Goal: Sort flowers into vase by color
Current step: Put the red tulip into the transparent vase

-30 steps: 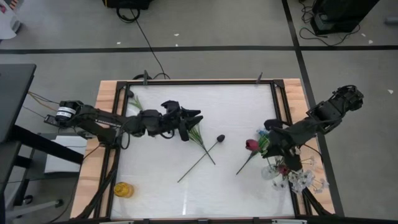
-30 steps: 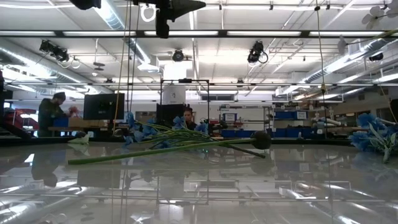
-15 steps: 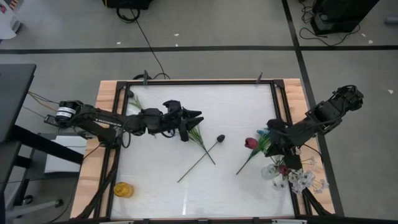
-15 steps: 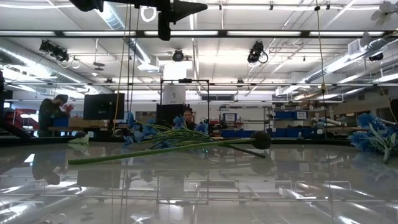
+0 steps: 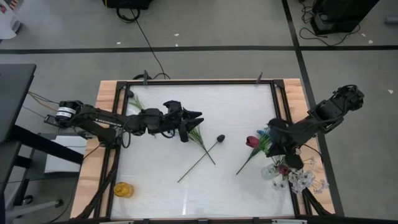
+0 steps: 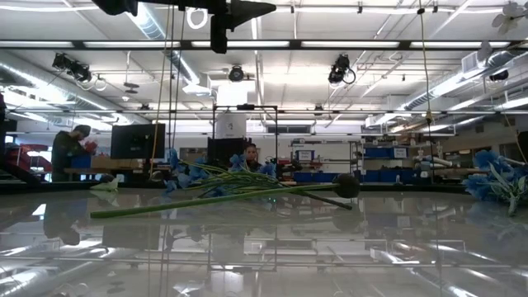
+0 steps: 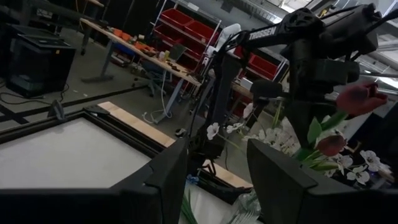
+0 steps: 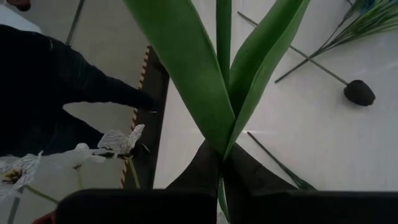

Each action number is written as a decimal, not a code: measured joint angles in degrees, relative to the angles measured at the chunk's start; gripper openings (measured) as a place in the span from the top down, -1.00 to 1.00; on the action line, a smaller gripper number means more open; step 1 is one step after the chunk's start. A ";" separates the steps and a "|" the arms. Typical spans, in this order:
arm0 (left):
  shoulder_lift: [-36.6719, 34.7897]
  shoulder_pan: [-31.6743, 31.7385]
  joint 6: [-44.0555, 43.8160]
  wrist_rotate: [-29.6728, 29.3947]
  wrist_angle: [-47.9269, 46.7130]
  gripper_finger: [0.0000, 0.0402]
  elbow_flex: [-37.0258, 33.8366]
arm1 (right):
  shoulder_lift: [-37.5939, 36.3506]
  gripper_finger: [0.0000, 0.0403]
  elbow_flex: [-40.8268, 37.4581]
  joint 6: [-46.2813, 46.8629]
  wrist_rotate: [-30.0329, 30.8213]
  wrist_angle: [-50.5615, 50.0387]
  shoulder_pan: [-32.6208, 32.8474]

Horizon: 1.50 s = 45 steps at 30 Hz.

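Flowers, sorting lot. Item in hand: red tulip [image 5: 251, 143], stem pinched between the closed fingers of the right gripper [image 5: 278, 147] near the table's right edge, bloom pointing toward the table's middle.

Handling note: I judge the step to be carrying this tulip to the vase [image 5: 274, 169]. It wants the stem tipped upright and its foot lowered through the mouth before letting go; the long leaves [image 8: 214, 74] may snag the blossoms already there.

Left gripper [image 5: 194, 118]: fingers apart, empty, raised over the blue sprig [image 5: 198, 133] toward the table's far left.

Loose on the table's middle: black bud [image 5: 220, 138], its stem crossing the blue sprig's.

Containers: vase, right edge toward the near corner, holding white blossoms [image 5: 302, 181] and a dark red bud [image 5: 283, 169]. Yellow object [image 5: 123, 190], near-left corner; contents cannot be told.
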 joint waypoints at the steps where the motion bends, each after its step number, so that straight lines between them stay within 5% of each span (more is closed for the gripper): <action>1: 0.00 0.00 -0.10 0.00 0.00 0.14 0.00 | -0.32 0.94 0.00 0.32 0.40 0.00 0.00; 16: 0.00 -0.02 -0.52 0.02 0.02 0.14 0.00 | -3.45 0.94 0.02 2.70 -0.62 -1.41 0.00; 34: 0.00 -0.07 -0.45 0.00 -0.04 0.14 0.00 | -0.78 0.94 0.02 -2.16 6.31 -1.14 7.36; 45: -0.02 0.66 0.14 0.03 -0.71 0.14 0.00 | -0.78 0.94 0.02 10.16 18.24 -1.14 14.73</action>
